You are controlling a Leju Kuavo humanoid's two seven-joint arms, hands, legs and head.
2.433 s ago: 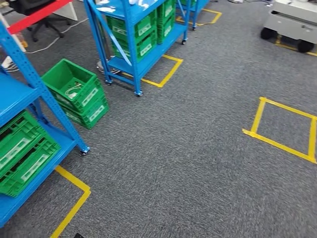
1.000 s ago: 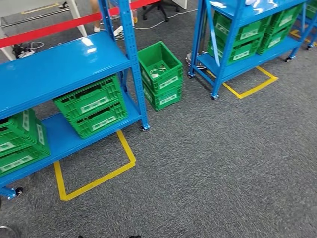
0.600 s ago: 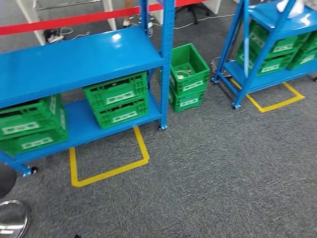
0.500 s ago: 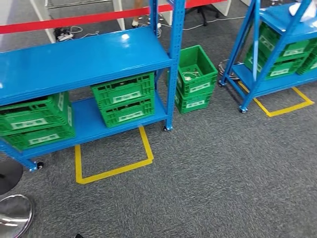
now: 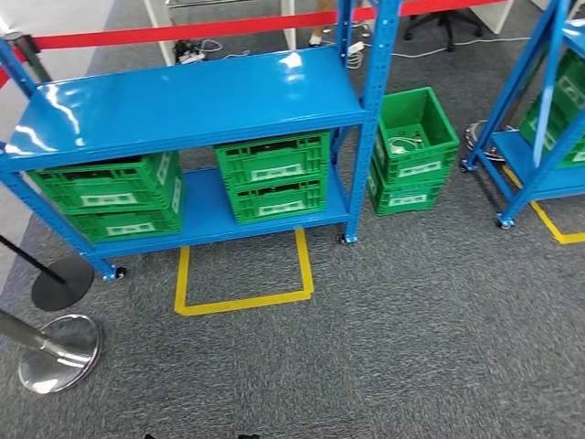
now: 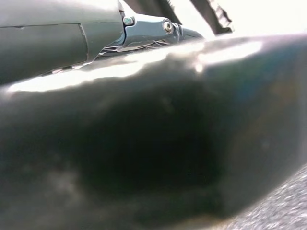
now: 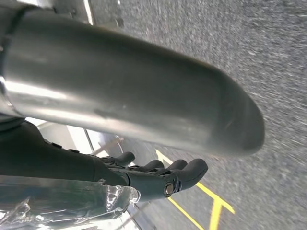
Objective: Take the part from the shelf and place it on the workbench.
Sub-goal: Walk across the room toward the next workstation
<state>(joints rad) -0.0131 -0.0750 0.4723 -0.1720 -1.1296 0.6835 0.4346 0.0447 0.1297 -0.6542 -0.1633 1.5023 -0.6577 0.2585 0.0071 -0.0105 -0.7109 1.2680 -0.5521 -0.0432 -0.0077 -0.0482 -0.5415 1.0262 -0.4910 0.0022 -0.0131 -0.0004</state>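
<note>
Right wrist view first: how does the right hand (image 7: 152, 179) lie?

Its dark fingers (image 7: 192, 168) stretch out close side by side. Crinkled clear plastic (image 7: 65, 203) lies right against the hand. Whether the fingers grip it cannot be told, nor whether the part is inside.

And just past those fingers?

Grey carpet (image 7: 282, 72), with a strip of yellow tape (image 7: 213, 201) a little beyond the fingertips.

The left hand (image 6: 152, 28)?

The left wrist view shows a grey cover, a bright metal joint and dark fingers (image 6: 213, 12) against glare. Together or apart, it cannot be told.

Farther out, in the head view?

A square of yellow floor tape (image 5: 241, 297) lies nearest, with a chrome post base (image 5: 58, 352) off to the left. Behind the tape stands the blue shelf (image 5: 186, 96), its top board bare and shiny. Two stacks of green crates (image 5: 272, 174) sit on its lower board. Another green crate stack (image 5: 410, 151) stands on the carpet just right of the shelf, with pale items in the top crate. A red barrier belt (image 5: 173, 35) runs behind the shelf.
</note>
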